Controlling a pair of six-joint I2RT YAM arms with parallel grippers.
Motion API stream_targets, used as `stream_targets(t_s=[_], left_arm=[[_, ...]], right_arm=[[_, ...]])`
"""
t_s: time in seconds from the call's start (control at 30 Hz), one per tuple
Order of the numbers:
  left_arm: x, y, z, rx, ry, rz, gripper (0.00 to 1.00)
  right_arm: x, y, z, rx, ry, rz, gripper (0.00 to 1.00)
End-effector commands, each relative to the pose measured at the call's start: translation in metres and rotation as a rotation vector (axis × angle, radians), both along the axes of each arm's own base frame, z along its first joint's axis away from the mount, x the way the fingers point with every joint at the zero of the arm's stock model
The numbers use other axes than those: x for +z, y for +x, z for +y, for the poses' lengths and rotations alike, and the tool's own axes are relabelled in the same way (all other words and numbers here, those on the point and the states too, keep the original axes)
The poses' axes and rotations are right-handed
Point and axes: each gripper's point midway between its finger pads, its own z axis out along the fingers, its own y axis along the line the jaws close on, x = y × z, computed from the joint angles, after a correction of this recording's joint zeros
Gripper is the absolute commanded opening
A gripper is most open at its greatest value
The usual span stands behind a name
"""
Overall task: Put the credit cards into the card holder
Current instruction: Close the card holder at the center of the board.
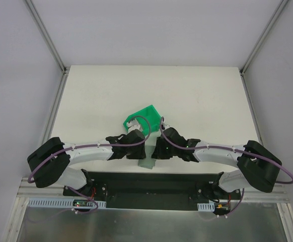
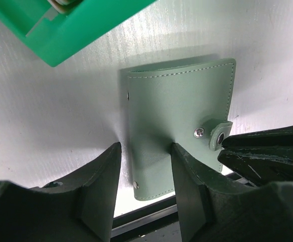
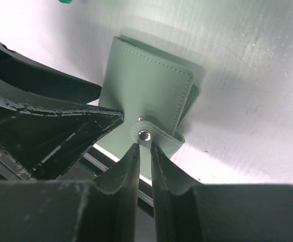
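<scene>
Progress slight: grey-green leather card holder (image 2: 181, 101) lies folded, right gripper (image 3: 145, 146) nearly closed over its unsnapped clasp tab (image 3: 144, 134), left gripper (image 2: 145, 147) spread astride its corner; seemingly no cards inside.

Top view. A bright green plastic bin (image 1: 147, 117), tilted, lies just beyond the jaws and slightly between them; in the left wrist view its corner (image 2: 76, 25) sits up and left of the jaws. White surface (image 1: 197, 96) extends beyond and to both sides of the jaws. Black base plate (image 1: 151, 184) lies behind them at the near edge. Metal frame rails (image 1: 46, 33) and grey panels (image 1: 156, 30) enclose the far side.
</scene>
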Motion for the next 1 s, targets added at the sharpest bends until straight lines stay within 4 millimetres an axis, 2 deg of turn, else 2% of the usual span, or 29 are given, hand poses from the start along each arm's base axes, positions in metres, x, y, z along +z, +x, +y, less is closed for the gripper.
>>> stream_targets(t_s=[0.0, 0.17, 0.37, 0.73, 0.87, 0.97], left_arm=[[-0.019, -0.016, 0.018, 0.008, 0.077, 0.047, 0.43], [-0.019, -0.017, 0.017, 0.005, 0.077, 0.047, 0.43], [-0.014, -0.013, 0.018, 0.007, 0.069, 0.019, 0.47], [-0.002, -0.012, 0.015, -0.013, 0.033, -0.009, 0.54], [-0.002, -0.012, 0.014, -0.013, 0.033, -0.012, 0.54], [-0.001, -0.009, 0.015, -0.007, 0.039, -0.020, 0.56]], right_arm=[[0.014, 0.010, 0.016, 0.009, 0.040, -0.029, 0.17], [0.011, 0.010, 0.019, 0.024, 0.028, -0.020, 0.17], [0.008, 0.016, 0.008, -0.004, 0.010, -0.032, 0.18], [0.001, 0.014, 0.015, 0.037, 0.010, -0.008, 0.18], [0.010, 0.012, 0.017, 0.061, 0.043, -0.029, 0.18], [0.015, 0.016, 0.008, 0.027, 0.027, -0.058, 0.19]])
